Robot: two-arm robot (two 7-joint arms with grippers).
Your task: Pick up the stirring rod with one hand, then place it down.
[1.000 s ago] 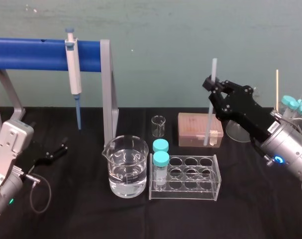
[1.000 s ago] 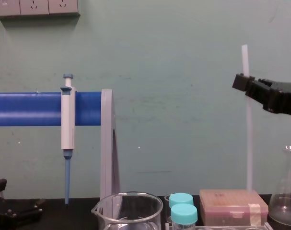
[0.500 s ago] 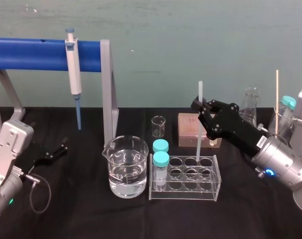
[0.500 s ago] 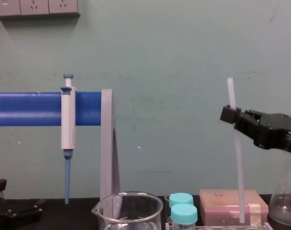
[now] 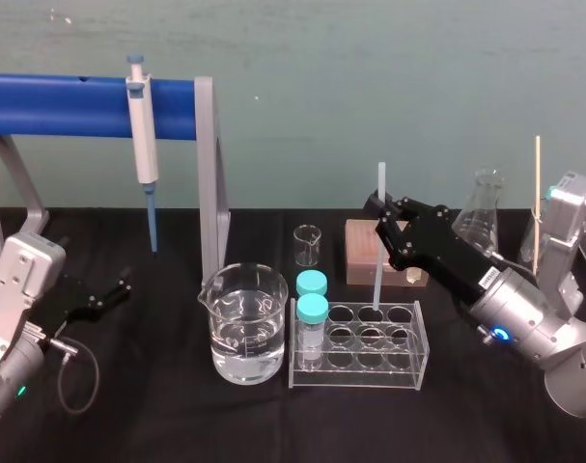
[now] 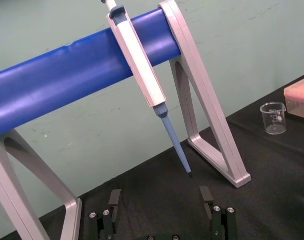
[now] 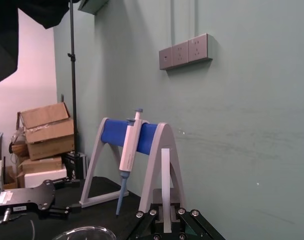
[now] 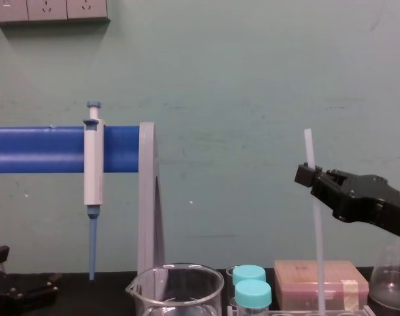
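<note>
On your far left the left gripper [image 5: 107, 294] rests low on the black table [image 5: 157, 415], jaws apart with nothing between them – the left wrist view shows the gap. Just beyond it stands the blue bar stand [image 5: 80, 104], with the pipette [image 5: 143, 135] hanging from the bar, tip down and clear of the table.

Move right and you meet the large beaker [image 5: 244, 323], partly filled with clear liquid, with a small empty beaker [image 5: 308, 245] behind it. Next comes the clear tube rack [image 5: 360, 371], with two teal-capped vials [image 5: 312, 309] in its left-end holes.

The stirring rod [image 5: 376, 280] stands nearly upright over the rack's far row, its lower end at the middle hole – you cannot tell whether it touches the rack. The right gripper [image 5: 381, 217] reaches in from the right, jaws clamped on the rod's upper part, with a short length poking out above. Behind the rack sits a pink box [image 5: 360, 253], and right of it a conical flask [image 5: 481, 220].
</note>
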